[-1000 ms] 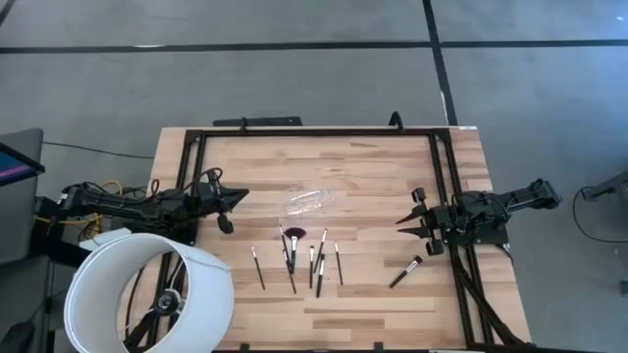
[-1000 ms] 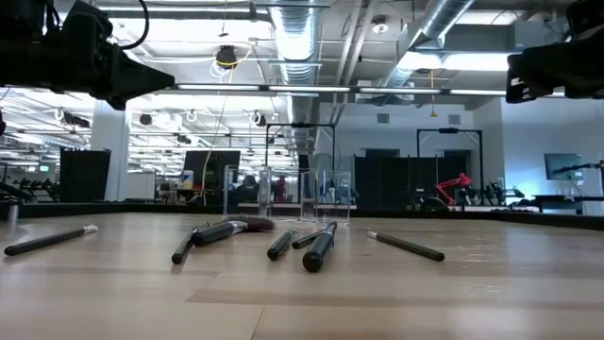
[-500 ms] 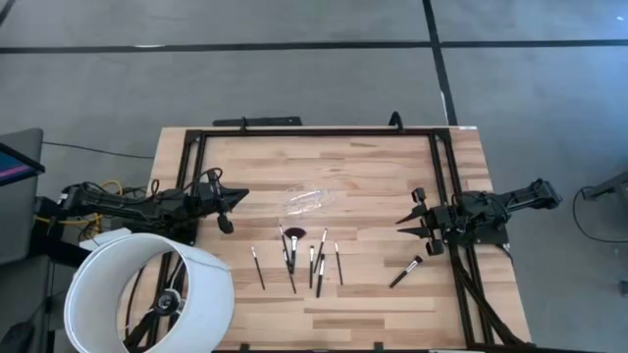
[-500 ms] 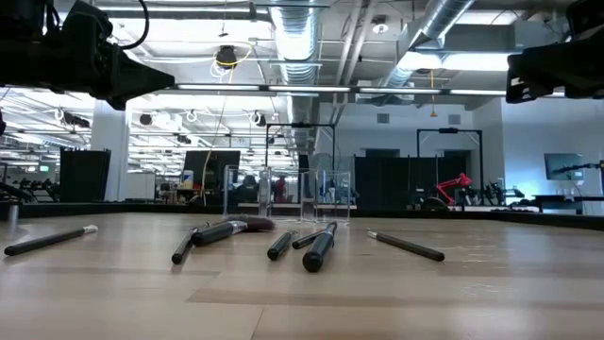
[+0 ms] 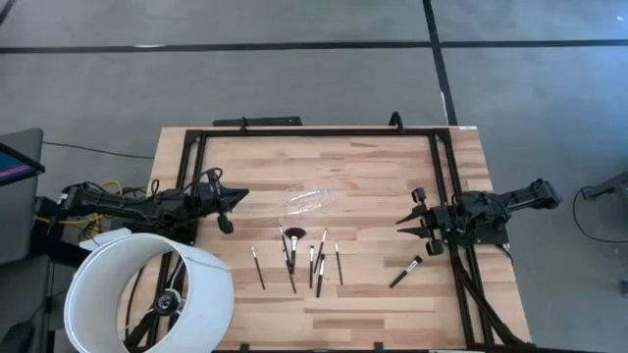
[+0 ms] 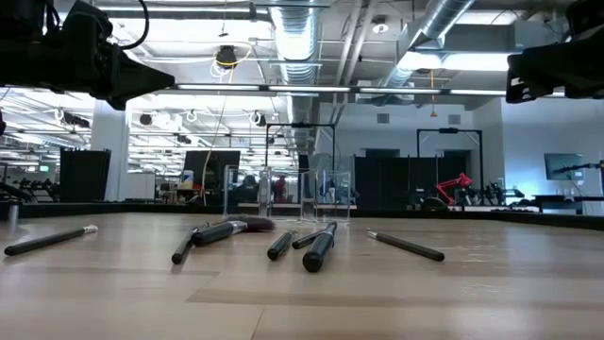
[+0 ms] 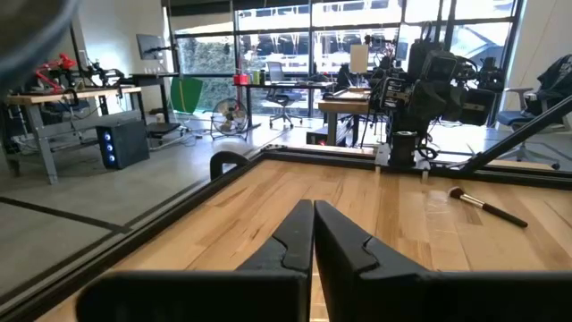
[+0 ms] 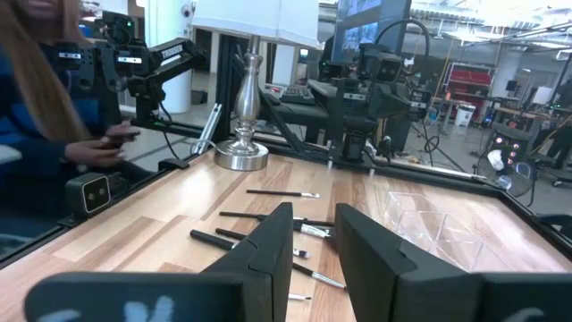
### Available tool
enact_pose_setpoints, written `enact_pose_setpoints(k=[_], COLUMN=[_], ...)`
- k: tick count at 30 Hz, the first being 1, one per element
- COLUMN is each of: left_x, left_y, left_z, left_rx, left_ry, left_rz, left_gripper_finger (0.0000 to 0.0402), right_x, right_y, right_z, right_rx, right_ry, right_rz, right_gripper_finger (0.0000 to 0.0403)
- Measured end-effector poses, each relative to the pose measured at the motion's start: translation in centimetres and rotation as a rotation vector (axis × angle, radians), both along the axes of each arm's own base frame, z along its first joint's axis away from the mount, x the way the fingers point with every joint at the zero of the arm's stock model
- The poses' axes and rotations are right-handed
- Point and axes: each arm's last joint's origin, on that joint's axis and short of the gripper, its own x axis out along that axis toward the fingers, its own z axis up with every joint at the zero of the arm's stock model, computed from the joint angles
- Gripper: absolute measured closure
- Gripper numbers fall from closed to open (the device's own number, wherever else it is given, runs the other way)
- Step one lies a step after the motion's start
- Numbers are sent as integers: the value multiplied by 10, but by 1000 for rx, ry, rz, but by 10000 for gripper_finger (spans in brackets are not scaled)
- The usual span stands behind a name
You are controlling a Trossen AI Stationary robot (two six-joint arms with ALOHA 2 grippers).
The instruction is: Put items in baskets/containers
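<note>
Several thin black makeup brushes lie flat on the wooden table near its front edge; one more lies apart to the right. In the low view the brushes lie in a loose row. A clear plastic container stands on the table behind them and shows in the right wrist view. My left gripper hovers shut at the table's left side, fingers together. My right gripper hovers at the right side, open, with nothing between its fingers.
A lamp with a big white shade and a silver base stands at the table's front left corner. A black frame runs along the table's edges. A person sits beyond the front edge.
</note>
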Motion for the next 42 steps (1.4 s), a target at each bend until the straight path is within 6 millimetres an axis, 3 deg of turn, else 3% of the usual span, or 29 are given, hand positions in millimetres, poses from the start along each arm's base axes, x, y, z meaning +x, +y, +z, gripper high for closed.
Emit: enact_pose_setpoints(k=[42], left_x=[0], left_y=[0], left_z=[3], left_rx=[2], left_ry=[-34], left_rz=[0], left_gripper_finger=[392], right_x=[0], right_y=[0], right_z=[0], right_rx=[0], right_ry=[0], right_rz=[0], right_gripper_finger=[324])
